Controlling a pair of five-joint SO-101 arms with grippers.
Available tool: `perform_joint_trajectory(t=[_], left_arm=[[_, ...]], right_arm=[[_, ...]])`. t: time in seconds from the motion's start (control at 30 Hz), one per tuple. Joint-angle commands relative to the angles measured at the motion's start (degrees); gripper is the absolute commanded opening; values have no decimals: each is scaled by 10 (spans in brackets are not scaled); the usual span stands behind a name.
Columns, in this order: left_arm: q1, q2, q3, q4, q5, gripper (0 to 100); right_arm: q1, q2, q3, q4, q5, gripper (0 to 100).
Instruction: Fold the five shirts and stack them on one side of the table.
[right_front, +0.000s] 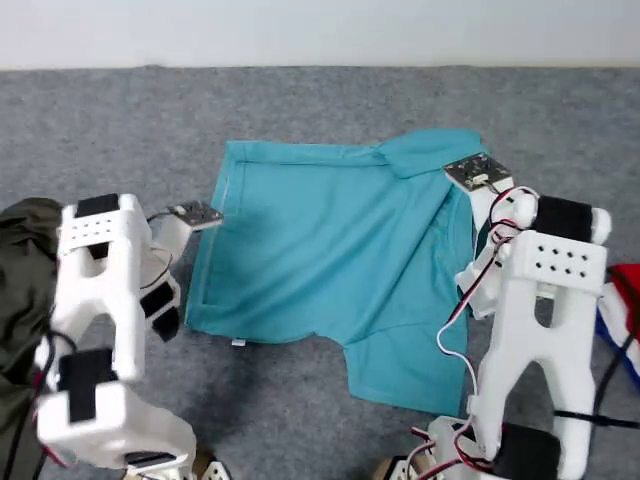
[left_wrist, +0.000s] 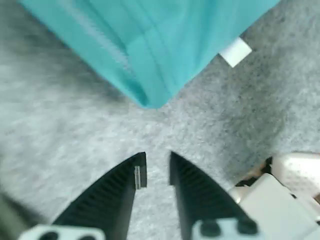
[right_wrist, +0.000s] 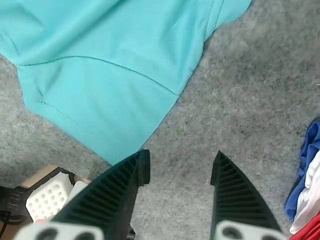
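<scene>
A teal shirt (right_front: 330, 250) lies spread on the grey table, its upper right part folded over. In the left wrist view its lower corner (left_wrist: 150, 40) hangs just ahead of my left gripper (left_wrist: 157, 160), whose fingers stand a narrow gap apart with nothing between them, above bare table. My right gripper (right_wrist: 182, 156) is part open and empty, hovering just off the shirt's hem (right_wrist: 100, 65) near its lower right corner. A small white tag (left_wrist: 235, 52) sticks out from the shirt's bottom edge.
A dark olive garment (right_front: 20, 280) lies bunched at the table's left edge behind the left arm (right_front: 100, 260). A red, white and blue garment (right_front: 622, 310) sits at the right edge, beside the right arm (right_front: 545, 300). Grey table (right_front: 320, 100) runs along the back.
</scene>
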Motion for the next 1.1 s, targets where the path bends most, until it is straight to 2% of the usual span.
perform_joint_trajectory(t=[0.0,0.17,0.57,0.63,0.8,1.07], left_arm=[[24,-84,-16,19,-1,128],[68,-87,-7,0,25,134],[69,69,-8,-113,32,130],[70,77,-8,-113,31,121],[73,77,-9,-111,27,0],[24,77,-58,-87,27,2]], right_arm=[[7,-22,-3,19,-4,209],[5,-22,-3,19,-5,209],[7,-22,-3,20,-5,209],[7,-22,-3,20,-5,209],[7,-18,-3,18,-5,209],[7,-18,-3,17,-2,209]])
